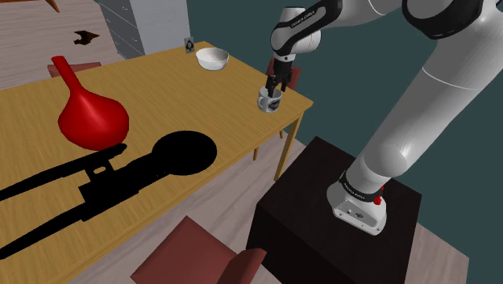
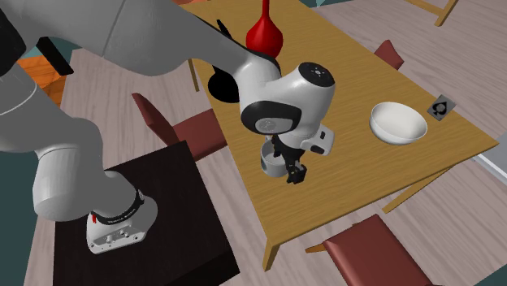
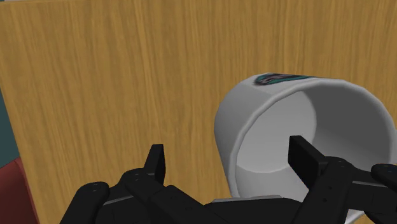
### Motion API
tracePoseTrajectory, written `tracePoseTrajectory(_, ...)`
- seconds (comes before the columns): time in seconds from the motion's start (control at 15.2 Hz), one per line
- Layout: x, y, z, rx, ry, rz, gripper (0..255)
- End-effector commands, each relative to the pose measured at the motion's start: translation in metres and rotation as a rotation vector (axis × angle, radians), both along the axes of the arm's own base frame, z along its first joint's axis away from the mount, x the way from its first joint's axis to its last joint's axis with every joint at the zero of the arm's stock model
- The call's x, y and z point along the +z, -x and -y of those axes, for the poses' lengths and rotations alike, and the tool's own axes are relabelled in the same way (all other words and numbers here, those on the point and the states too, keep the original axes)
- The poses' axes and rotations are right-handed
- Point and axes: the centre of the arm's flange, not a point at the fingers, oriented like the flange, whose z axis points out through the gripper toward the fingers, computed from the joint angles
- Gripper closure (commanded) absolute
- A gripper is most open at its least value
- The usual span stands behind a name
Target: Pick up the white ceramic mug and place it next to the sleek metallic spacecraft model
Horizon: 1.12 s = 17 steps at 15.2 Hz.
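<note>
Fingers (image 3: pixel 156 167) first, since they're the closest thing in the wrist cam. My gripper (image 3: pixel 230 160) is open, jaws spread wide, right down at the rim of the mug (image 3: pixel 267 95). One finger is outside the mug's wall and the other is over the hollow inside, so the wall sits between them. As far as I can see, neither one is touching it yet.

In the shoulder view the mug (image 1: pixel 270 102) stands upright a bit right of the top middle of the frame, close to the corner of the wooden table (image 1: pixel 161 85). A white bowl (image 1: pixel 212 58) sits up and to the left of it. The spacecraft model (image 1: pixel 173 157) is drawn as a flat black shape sprawled across the lower left of that frame, just below a red flask (image 1: pixel 93 117). That's well apart from the mug, so I'm expecting a long carry across the tabletop.

Handling-wise, here's my guess. It's a whitish mug with a little coloured mark near the rim, rigid, not heavy, and probably smooth enough to be slippery. It won't give at all when I squeeze, and it would chip or crack if it dropped. I can't spot a handle from here, so pinching the wall, one finger in and one out, looks like the way to go. I'd get the fingers well down past the rim before closing so it doesn't tilt or swing during the lift.
</note>
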Motion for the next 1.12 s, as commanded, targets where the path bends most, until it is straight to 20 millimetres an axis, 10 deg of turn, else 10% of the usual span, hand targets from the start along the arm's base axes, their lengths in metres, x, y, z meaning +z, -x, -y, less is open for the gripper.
tracePoseTrajectory(0.0,-0.001,0.000,0.000,0.000,0.000,0.000,0)
tracePoseTrajectory(0.2,0.000,0.000,0.000,0.000,0.000,0.000,0)
tracePoseTrajectory(0.26,0.000,0.000,0.000,0.000,0.000,0.000,255)
tracePoseTrajectory(1.06,0.015,0.000,0.000,0.000,0.000,0.000,255)
